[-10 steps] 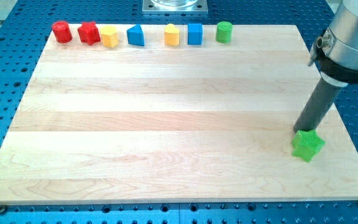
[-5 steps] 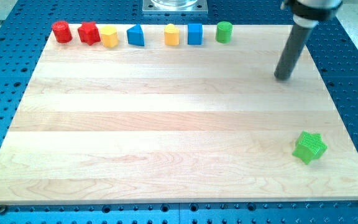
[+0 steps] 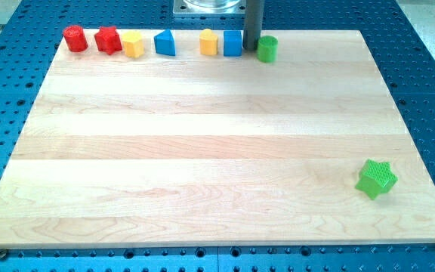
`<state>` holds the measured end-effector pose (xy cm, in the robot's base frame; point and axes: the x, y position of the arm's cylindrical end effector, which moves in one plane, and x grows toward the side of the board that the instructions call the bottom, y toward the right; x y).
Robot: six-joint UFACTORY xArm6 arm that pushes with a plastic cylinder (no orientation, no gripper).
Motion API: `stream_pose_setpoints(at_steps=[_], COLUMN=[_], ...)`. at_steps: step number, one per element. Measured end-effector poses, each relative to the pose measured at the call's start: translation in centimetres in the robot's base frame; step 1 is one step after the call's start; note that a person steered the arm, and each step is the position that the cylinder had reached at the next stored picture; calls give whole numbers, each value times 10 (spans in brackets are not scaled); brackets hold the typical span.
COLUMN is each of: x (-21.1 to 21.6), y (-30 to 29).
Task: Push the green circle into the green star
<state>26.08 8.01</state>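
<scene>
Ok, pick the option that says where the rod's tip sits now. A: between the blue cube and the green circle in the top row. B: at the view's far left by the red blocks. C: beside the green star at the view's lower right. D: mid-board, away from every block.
A: my tip stands between the blue cube and the green circle, right at the circle's left edge.

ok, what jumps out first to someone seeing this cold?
The row of small coloured blocks along the wooden board's top edge, with my tip planted at its right end, against the left side of the green circle block. Then the green star block, alone near the view's bottom right.
</scene>
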Motion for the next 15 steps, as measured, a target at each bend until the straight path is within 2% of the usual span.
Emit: stream_pose_setpoints(at_steps=[1, 2, 3, 4, 5, 6, 7, 8, 9, 10, 11, 12, 13, 14, 15], x=[27, 34, 11, 36, 83, 50, 49, 97, 117, 169, 169, 156, 180, 223, 230], y=[42, 40, 45, 64, 66, 65, 86, 116, 119, 121, 113, 137, 154, 138, 133])
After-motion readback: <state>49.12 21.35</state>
